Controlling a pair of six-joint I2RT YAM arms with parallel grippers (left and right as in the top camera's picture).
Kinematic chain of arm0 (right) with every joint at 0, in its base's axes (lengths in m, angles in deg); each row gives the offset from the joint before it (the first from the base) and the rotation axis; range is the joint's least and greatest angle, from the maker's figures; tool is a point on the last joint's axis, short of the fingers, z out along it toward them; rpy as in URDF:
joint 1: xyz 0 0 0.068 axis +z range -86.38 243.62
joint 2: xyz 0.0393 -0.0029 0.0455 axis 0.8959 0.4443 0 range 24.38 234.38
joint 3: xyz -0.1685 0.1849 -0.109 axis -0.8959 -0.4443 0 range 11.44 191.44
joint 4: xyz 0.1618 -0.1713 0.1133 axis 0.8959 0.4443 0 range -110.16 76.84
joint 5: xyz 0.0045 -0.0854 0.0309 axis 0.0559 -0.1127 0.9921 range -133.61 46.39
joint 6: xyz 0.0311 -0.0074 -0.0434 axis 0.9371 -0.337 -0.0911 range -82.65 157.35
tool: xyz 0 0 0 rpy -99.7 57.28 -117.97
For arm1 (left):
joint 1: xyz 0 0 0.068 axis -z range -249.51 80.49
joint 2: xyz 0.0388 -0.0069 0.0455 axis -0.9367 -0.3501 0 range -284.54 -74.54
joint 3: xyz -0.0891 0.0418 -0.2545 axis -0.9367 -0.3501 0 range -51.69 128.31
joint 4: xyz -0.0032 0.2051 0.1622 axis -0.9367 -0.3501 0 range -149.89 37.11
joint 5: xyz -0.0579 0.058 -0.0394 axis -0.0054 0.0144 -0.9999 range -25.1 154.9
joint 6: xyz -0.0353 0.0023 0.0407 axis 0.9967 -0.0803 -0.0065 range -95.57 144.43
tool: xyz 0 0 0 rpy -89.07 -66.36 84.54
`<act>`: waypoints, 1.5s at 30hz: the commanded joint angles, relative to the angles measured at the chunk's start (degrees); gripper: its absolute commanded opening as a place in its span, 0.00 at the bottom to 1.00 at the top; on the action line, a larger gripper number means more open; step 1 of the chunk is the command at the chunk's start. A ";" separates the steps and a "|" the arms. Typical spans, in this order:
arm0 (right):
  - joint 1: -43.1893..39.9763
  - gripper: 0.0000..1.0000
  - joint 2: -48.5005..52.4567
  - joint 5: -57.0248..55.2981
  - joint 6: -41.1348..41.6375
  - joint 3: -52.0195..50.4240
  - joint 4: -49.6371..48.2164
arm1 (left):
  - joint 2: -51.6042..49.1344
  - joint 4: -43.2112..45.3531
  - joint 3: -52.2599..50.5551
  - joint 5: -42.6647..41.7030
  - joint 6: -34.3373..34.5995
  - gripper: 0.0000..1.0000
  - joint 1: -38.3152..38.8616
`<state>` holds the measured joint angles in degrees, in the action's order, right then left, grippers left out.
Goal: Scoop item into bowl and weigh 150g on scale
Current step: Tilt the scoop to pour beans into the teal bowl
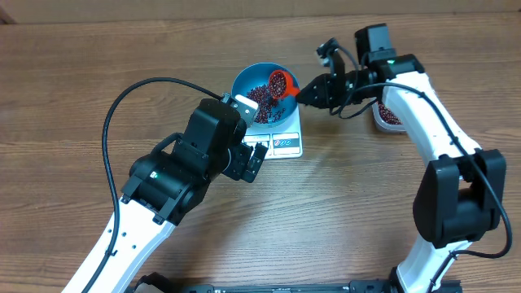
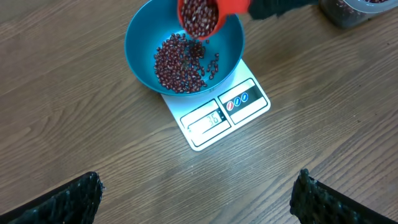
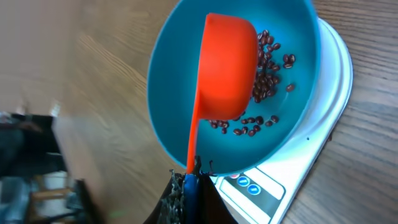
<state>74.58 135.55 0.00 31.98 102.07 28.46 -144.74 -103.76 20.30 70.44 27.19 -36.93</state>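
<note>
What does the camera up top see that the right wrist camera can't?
Only overhead: the open left claw and a tub on the right. Only the right wrist: the right claw pinching the orange scoop by its handle, close up. Both: the scoop tipped over the blue bowl, the beans inside, and the white scale underneath.

The left arm (image 1: 163,187) reaches from the near left toward the scale (image 1: 286,145). The left pincer (image 1: 260,151) is empty, fingers fully spread, beside the scale's front-left corner. The right arm (image 1: 423,106) arcs in from the scale's right, and the right pincer (image 1: 303,94) is clamped on the orange scoop (image 1: 281,81).
</note>
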 commanded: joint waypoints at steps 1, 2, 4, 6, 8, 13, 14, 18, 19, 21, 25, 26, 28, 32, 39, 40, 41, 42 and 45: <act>2.32 0.04 -1.68 -6.23 -5.01 1.62 -0.22 | -0.20 0.09 0.90 -0.70 -1.09 0.99 -0.33; 3.02 0.04 -2.03 -7.61 -6.03 1.70 -0.11 | -0.20 0.09 0.90 -0.70 -1.09 1.00 -0.33; 4.46 0.04 -2.97 -11.91 -7.19 1.70 -0.17 | -0.20 0.09 0.90 -0.70 -1.09 1.00 -0.31; 5.92 0.04 -3.93 -17.16 -7.23 1.70 -0.46 | -0.20 0.09 0.90 -0.70 -1.09 1.00 -0.31; 7.13 0.04 -4.59 -20.81 -8.90 1.70 -0.57 | -0.20 0.09 0.90 -0.70 -1.09 1.00 -0.33; 9.62 0.04 -6.12 -28.09 -13.33 1.73 -1.01 | -0.20 0.09 0.90 -0.70 -1.09 0.99 -0.31; 9.97 0.04 -6.43 -29.68 -14.53 1.75 -1.18 | -0.20 0.09 0.90 -0.70 -1.09 1.00 -0.31; 11.26 0.04 -7.72 -35.34 -18.58 1.75 -2.08 | -0.20 0.09 0.90 -0.70 -1.09 1.00 -0.31; 11.61 0.04 -8.00 -36.48 -19.74 1.75 -2.16 | -0.20 0.09 0.90 -0.70 -1.09 1.00 -0.33; 12.37 0.04 -8.59 -39.12 -22.10 1.75 -2.34 | -0.20 0.09 0.90 -0.70 -1.09 1.00 -0.31; 13.20 0.04 -9.77 -41.64 -25.29 1.75 -2.51 | -0.20 0.09 0.90 -0.70 -1.09 0.99 -0.31; 13.22 0.03 -10.14 -41.57 -25.66 1.75 -2.56 | -0.20 0.09 0.90 -0.70 -1.09 0.99 -0.31; 13.20 0.04 -10.64 -41.42 -26.29 1.75 -2.45 | -0.20 0.09 0.90 -0.70 -1.09 1.00 -0.31; 13.22 0.04 -11.52 -41.38 -27.39 1.75 -2.45 | -0.20 0.09 0.90 -0.70 -1.09 1.00 -0.33; 13.27 0.04 -12.70 -40.74 -28.76 1.75 -2.14 | -0.20 0.09 0.90 -0.70 -1.09 1.00 -0.31; 13.27 0.04 -12.72 -40.48 -28.76 1.75 -2.05 | -0.20 0.09 0.90 -0.70 -1.09 1.00 -0.33; 13.27 0.04 -12.81 -40.39 -28.76 1.75 -2.01 | -0.20 0.09 0.90 -0.70 -1.09 1.00 -0.31; 13.27 0.04 -12.81 -40.33 -28.63 1.75 -1.92 | -0.20 0.09 0.90 -0.70 -1.09 1.00 -0.33; 13.25 0.04 -13.20 -40.37 -24.41 1.75 -1.84 | -0.20 0.09 0.90 -0.70 -1.09 1.00 -0.31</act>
<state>87.72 125.04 -40.85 4.55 102.09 26.56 -144.74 -103.76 20.30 70.44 27.19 -36.93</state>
